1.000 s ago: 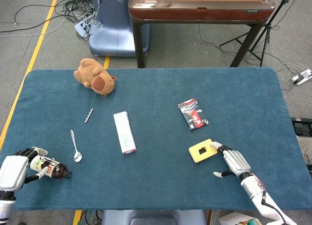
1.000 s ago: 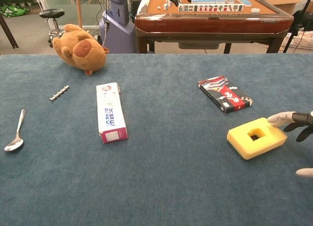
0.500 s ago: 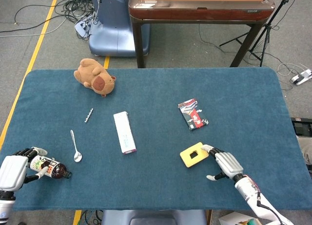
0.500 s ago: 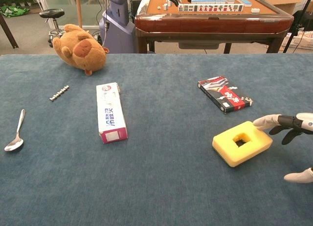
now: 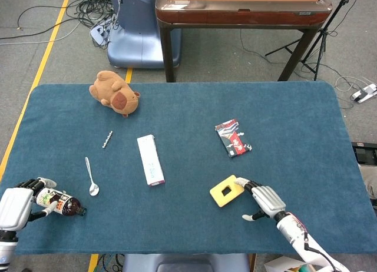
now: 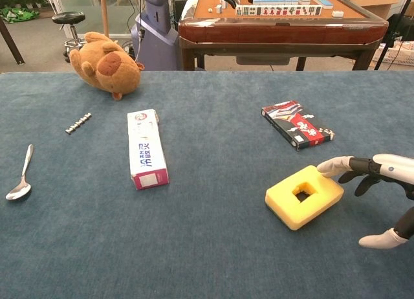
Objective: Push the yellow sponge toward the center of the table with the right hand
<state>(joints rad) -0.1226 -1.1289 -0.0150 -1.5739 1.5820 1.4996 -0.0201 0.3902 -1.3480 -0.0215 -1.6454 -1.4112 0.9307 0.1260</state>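
The yellow sponge (image 5: 226,190) (image 6: 304,196), with a dark square hole in its middle, lies flat on the blue table (image 5: 188,130), right of centre near the front edge. My right hand (image 5: 262,199) (image 6: 375,182) is just right of it, fingers spread, one fingertip touching the sponge's right side; it holds nothing. At the table's front left corner, my left hand (image 5: 16,206) grips a small dark bottle (image 5: 58,201) sideways above the table. The chest view does not show the left hand.
A white and pink box (image 5: 150,159) (image 6: 146,147) lies left of centre. A red and black packet (image 5: 233,138) (image 6: 297,123) sits behind the sponge. A spoon (image 5: 91,176), a small metal rod (image 5: 106,139) and a brown plush toy (image 5: 115,92) occupy the left half.
My right hand has slid left and pushed the sponge leftward toward the table's middle, turning it slightly. The left hand and bottle have not moved.
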